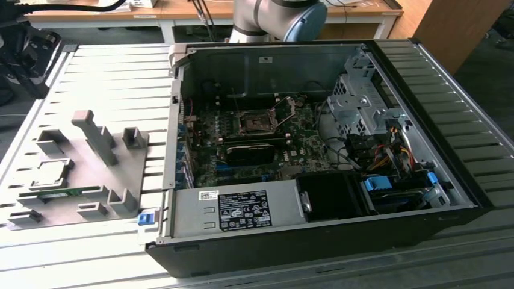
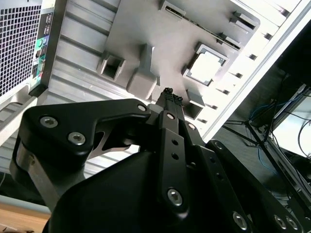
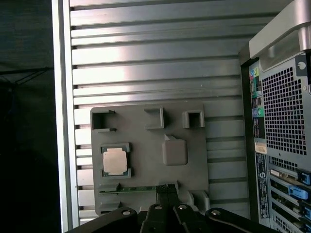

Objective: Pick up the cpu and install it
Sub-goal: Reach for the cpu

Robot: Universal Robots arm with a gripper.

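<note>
The cpu (image 1: 50, 174) is a small square chip with a silvery top, lying flat in a recess of the grey fixture plate (image 1: 88, 180) at the exterior view's left. Both wrist views look down on it from well above: cpu (image 2: 208, 65), cpu (image 3: 115, 161). My gripper (image 2: 167, 94) hangs high over the plate, its black fingers pressed together with nothing between them. In the first wrist view the gripper (image 3: 166, 189) sits over the plate's edge, beside the cpu and apart from it. The open socket (image 1: 257, 123) shows on the motherboard inside the computer case (image 1: 321, 229).
The fixture plate carries several upright grey blocks (image 1: 95, 135) and a green memory stick (image 1: 56, 194). The case lies open on a ribbed metal table (image 1: 112, 78), with a drive cage (image 1: 357, 105) and cables inside. The arm's base (image 1: 277, 18) stands behind the case.
</note>
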